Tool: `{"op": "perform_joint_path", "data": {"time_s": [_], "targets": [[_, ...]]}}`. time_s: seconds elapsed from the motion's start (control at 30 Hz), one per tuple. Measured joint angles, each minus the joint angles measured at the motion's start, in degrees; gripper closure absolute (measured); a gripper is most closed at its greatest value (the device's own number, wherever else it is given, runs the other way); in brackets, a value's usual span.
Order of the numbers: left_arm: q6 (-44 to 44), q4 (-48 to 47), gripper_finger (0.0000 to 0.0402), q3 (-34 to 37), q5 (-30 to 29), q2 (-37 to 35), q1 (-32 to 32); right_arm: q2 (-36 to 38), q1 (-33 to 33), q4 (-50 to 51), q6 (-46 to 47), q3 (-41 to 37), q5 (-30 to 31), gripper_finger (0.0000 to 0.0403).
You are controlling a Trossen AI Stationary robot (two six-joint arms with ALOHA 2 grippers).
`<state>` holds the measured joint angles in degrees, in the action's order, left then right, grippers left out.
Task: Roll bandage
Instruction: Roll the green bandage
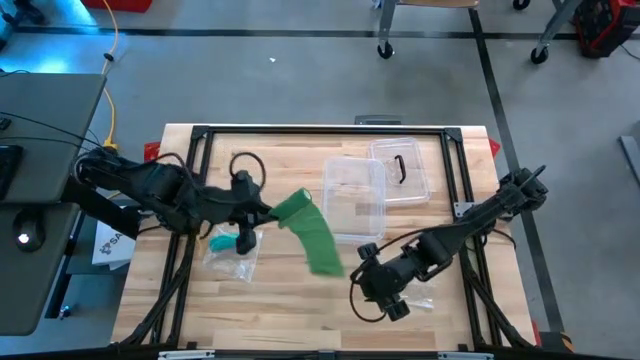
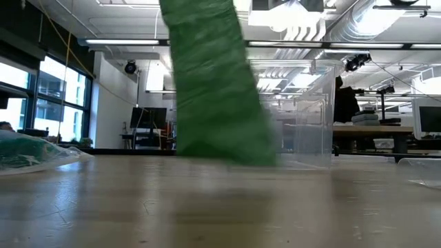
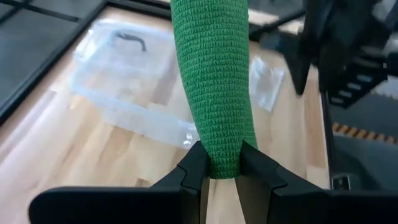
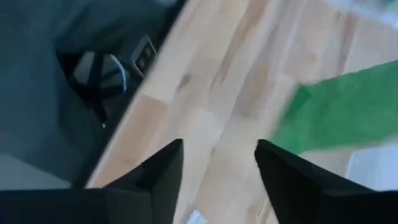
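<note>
A green bandage (image 1: 310, 232) stretches as a long strip over the middle of the wooden table (image 1: 300, 310). My left gripper (image 1: 262, 212) is shut on its left end. The low view shows the strip (image 2: 217, 89) coming down from above, with its lower end (image 2: 231, 157) hanging above the tabletop. My right gripper (image 1: 364, 256) stands open just right of that free end. In the right wrist view its fingers (image 4: 217, 158) have nothing between them, and the bandage (image 4: 339, 112) lies beyond and to one side. My left gripper pinches the bandage's bunched end (image 3: 222, 163) between its two fingers. The fingers come from the table's left, slanting down, in line with the strip. The strip widens and runs straight away from them, and its far end (image 1: 326, 266) hangs above the table.
A clear plastic box (image 1: 355, 198) and its lid (image 1: 402, 170) stand behind the bandage. A plastic bag holding something teal (image 1: 232, 246) lies under my left arm. A small clear wrapper (image 1: 420, 300) lies by my right gripper. A black frame (image 1: 320, 131) borders the table.
</note>
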<state>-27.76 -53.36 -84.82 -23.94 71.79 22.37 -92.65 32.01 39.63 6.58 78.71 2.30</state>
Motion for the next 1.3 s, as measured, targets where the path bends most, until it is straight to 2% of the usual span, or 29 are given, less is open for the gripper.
{"op": "perform_joint_path", "data": {"time_s": [0.1,0.27,0.33,0.47,0.57,0.7,0.97,1.2,1.3], "targets": [[0.85,0.00,0.0348,0.00,0.92,1.96,1.22,2.60,1.16,0.03,-1.80,1.75,4.55,0.0188],[4.97,-0.07,0.0348,0.00,0.85,5.90,4.82,7.63,3.23,-6.87,-8.69,2.14,24.83,0.0189],[8.33,-0.06,0.0348,0.00,0.81,7.83,6.72,8.12,2.97,-11.17,-11.85,2.15,27.92,0.0190],[14.03,-0.13,0.0348,0.00,-2.24,11.51,9.93,7.05,0.36,-20.02,-12.64,2.15,24.30,0.0190],[17.24,-0.74,0.0348,0.00,-7.15,13.79,11.91,5.04,-1.69,-21.80,-10.49,2.19,20.40,0.0190],[17.69,-1.52,0.0348,0.00,-12.16,15.02,13.09,2.70,-2.52,-22.39,-7.90,2.15,19.79,0.0190],[16.93,-1.77,0.0348,0.00,-18.34,15.04,13.29,0.32,-2.48,-26.20,1.16,2.13,29.35,0.0190],[16.91,-1.93,0.0348,-0.07,-21.11,15.04,13.73,0.21,-4.02,-27.26,4.19,2.13,29.56,0.0190],[16.91,-1.97,0.0348,-0.07,-21.67,15.04,13.76,0.23,-4.92,-27.49,5.24,2.13,27.16,0.0190]]}}
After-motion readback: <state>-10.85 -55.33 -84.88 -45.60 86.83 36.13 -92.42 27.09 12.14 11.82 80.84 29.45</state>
